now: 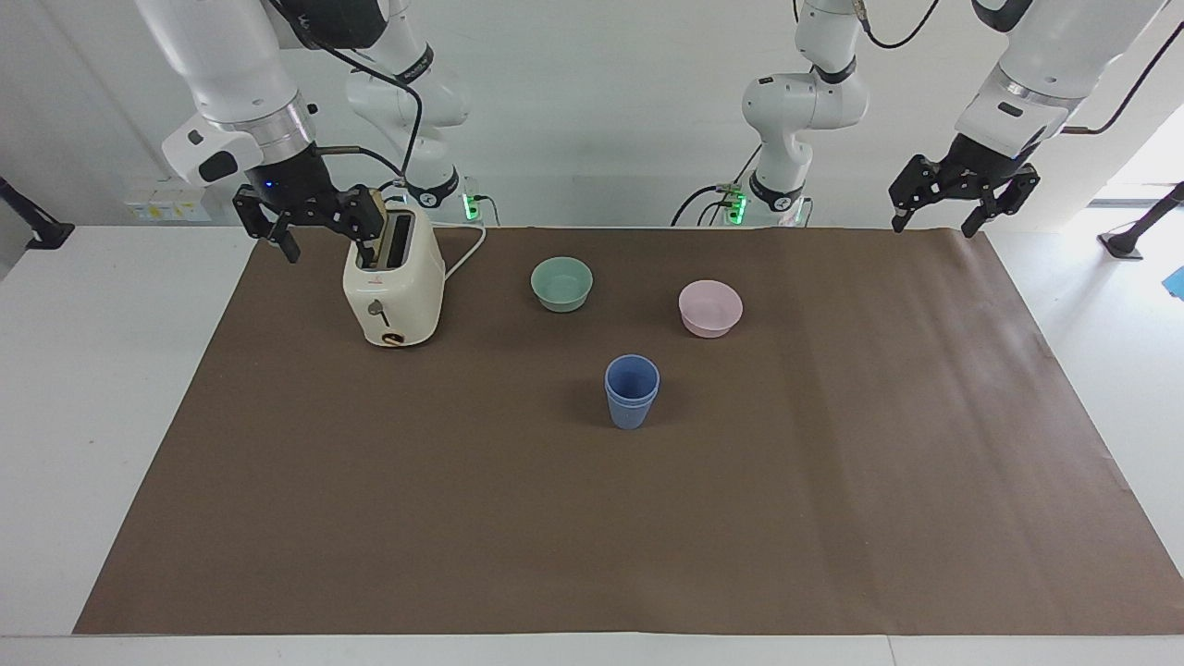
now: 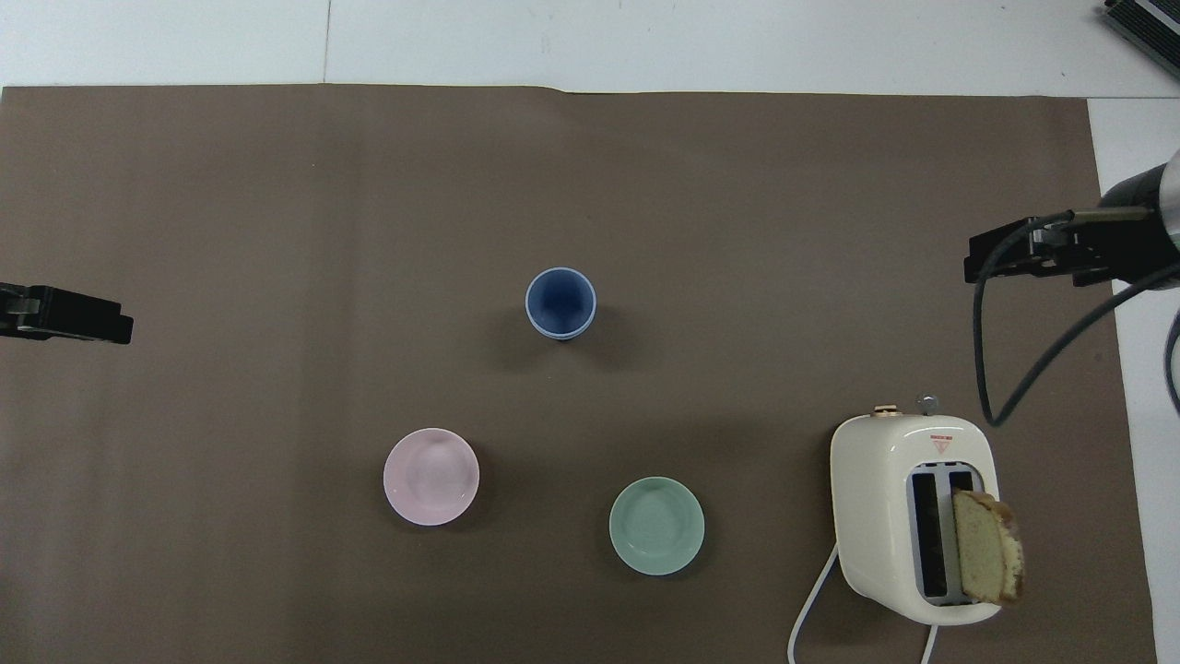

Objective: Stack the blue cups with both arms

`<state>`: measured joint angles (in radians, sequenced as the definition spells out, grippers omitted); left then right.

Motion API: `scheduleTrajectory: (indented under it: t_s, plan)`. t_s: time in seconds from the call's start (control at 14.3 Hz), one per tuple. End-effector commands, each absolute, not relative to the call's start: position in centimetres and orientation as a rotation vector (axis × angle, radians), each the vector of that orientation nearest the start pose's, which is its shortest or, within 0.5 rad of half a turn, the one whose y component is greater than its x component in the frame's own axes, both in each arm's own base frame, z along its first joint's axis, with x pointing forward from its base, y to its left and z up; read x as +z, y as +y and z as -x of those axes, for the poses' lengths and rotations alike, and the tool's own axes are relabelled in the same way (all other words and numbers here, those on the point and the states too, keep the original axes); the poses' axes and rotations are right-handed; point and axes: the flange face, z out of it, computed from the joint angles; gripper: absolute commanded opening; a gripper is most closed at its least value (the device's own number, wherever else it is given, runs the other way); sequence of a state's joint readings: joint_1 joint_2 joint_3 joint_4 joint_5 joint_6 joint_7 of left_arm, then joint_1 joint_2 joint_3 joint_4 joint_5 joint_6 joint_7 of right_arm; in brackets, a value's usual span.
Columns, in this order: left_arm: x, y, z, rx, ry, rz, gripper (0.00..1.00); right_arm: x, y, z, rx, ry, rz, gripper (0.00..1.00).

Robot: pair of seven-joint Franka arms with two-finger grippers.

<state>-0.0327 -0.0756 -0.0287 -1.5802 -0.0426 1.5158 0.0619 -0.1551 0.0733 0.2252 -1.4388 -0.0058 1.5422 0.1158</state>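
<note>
The two blue cups (image 1: 632, 393) stand nested one in the other, upright, in the middle of the brown mat; they also show in the overhead view (image 2: 560, 302). My right gripper (image 1: 314, 229) is open and empty, raised beside the toaster at the right arm's end of the table; it also shows in the overhead view (image 2: 1042, 254). My left gripper (image 1: 934, 215) is open and empty, raised over the mat's corner at the left arm's end, and waits; only its tip shows in the overhead view (image 2: 64, 314).
A cream toaster (image 1: 393, 287) with a bread slice (image 2: 986, 549) in one slot stands near the right arm. A green bowl (image 1: 561, 283) and a pink bowl (image 1: 709, 307) sit nearer to the robots than the cups. The brown mat (image 1: 832, 481) covers the table.
</note>
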Motion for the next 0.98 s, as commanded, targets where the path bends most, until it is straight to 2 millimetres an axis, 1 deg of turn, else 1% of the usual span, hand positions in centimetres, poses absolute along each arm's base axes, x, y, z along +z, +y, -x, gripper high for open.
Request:
scheduleTrajectory:
  t_s: [0.0, 0.21, 0.91]
  plan:
    - [65.76, -3.39, -51.76, -0.032, 0.200, 3.184, 1.00, 65.03, 3.33, -56.55, -0.067, 0.090, 3.109, 1.00]
    - [65.76, -3.39, -51.76, -0.032, 0.200, 3.184, 1.00, 65.61, 3.11, -56.22, -0.082, 0.090, 3.112, 1.00]
    - [65.76, -3.39, -51.76, -0.032, 0.200, 3.184, 1.00, 65.66, 3.28, -56.14, -0.086, 0.088, 3.113, 1.00]
